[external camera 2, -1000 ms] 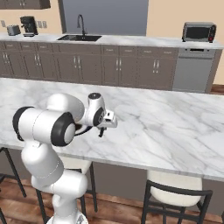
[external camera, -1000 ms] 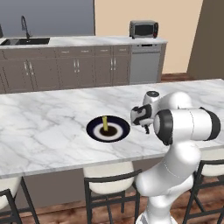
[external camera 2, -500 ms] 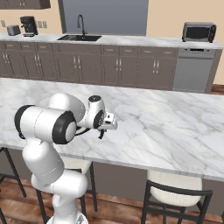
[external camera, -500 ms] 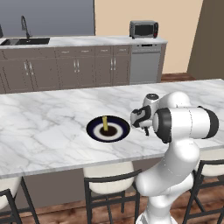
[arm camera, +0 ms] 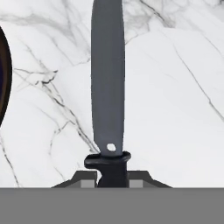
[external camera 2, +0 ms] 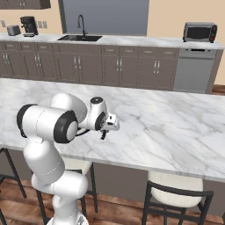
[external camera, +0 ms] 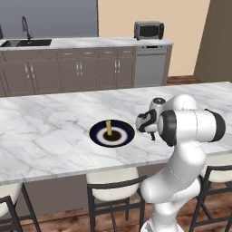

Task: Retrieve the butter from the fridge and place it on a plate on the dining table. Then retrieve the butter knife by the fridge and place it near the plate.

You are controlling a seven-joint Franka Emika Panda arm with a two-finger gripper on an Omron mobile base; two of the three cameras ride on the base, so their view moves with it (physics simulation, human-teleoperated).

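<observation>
Knife [arm camera: 108, 83] sits pinched by its dark handle in the end effector [arm camera: 112, 175], the grey blade reaching straight out over the white marble bench [external camera: 54, 122]. The butter [external camera: 108, 128] already stands as a slim yellow stick on the dark plate [external camera: 112, 133], so what remains, by my reading, is to lay the knife down near that plate.

To do it well, lower the hand until the blade lies nearly flat and close to the marble before the fingers spread; let go from height and the thin blade may bounce or skid. Keep it on the bare marble to the plate's right, just beside the rim [arm camera: 3, 83] but not over it, and draw the hand back along the handle's line so it does not drag the knife.

In both base views the arm's own bulk covers most of the end effector [external camera: 146, 123], and the knife is too small to make out there. The hand view cuts off all but a sliver of the plate, and how high the blade hangs above the marble cannot be told.
</observation>
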